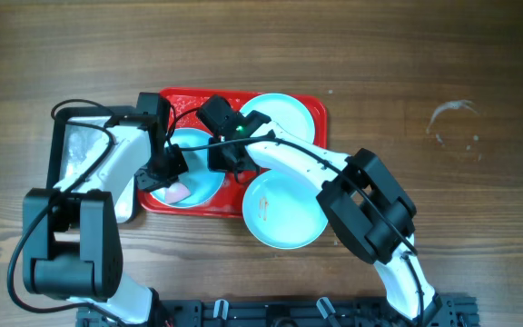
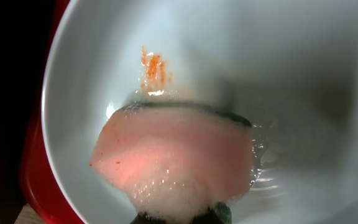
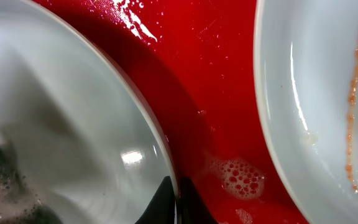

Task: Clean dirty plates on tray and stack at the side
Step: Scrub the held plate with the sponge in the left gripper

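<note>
The red tray [image 1: 175,98] holds a pale plate [image 1: 209,177] at its left and a second plate [image 1: 289,113] at its far right. A third plate [image 1: 284,213] lies at the tray's front edge, jutting out past it. My left gripper [image 1: 172,186] is shut on a soapy pink sponge [image 2: 173,155] pressed inside the left plate [image 2: 260,62], below an orange stain [image 2: 153,67]. My right gripper [image 3: 178,202] is shut on that plate's rim [image 3: 160,143]. Another plate [image 3: 316,93] with an orange streak [image 3: 356,93] lies to the right across the wet tray [image 3: 216,81].
A black-rimmed silver tray [image 1: 80,150] lies left of the red tray, under my left arm. A patch of foam [image 3: 244,177] sits on the red tray between the plates. A faint water ring [image 1: 452,127] marks the table at the far right.
</note>
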Tool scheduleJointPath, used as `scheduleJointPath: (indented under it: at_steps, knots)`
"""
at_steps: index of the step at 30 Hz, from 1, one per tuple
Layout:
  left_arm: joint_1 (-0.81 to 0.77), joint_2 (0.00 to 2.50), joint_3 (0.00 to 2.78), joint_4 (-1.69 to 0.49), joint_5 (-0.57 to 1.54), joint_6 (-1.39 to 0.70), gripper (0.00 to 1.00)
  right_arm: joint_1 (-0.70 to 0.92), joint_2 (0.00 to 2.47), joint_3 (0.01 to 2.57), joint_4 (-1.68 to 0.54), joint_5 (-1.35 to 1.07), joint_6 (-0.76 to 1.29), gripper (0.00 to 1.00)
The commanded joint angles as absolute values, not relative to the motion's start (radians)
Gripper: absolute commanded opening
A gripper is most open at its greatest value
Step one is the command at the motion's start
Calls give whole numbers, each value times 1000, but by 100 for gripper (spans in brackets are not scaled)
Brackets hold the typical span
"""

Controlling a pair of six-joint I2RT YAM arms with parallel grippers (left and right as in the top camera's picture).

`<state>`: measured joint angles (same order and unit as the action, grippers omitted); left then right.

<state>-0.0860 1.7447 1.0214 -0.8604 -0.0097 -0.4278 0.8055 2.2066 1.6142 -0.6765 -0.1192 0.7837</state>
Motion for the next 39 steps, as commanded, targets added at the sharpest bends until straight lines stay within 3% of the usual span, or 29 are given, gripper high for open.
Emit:
scheduleJointPath:
  at_steps: [1,6,10,14,18,29,34,39]
  knots:
    - [-80,1777,1041,-797,-55,-397,4,804,2243,1614,-685,-113,785,4]
    - [-80,1788,1038,-619,-300,-401,4,804,2243,1614,-685,-113,785,4]
    - [-80,1792,1038,-512,-368,-400,4,804,2243,1614,-687,-113,785,4]
    - [-83,1798,1038,-505,-313,-400,4,804,2243,1614,-688,-113,785,4]
    - [-83,1839,1038,-677,-50,-397,4,804,2243,1614,-688,-113,785,4]
    - [-52,1874,1116,-950,300,-291,4,804,2243,1614,-690,-114,785,4]
    - [-20,1874,1231,-999,270,-262,4,804,2243,1614,-690,-114,785,4]
    - [-17,1893,1214,-892,4,-333,4,804,2243,1614,-690,-113,785,4]
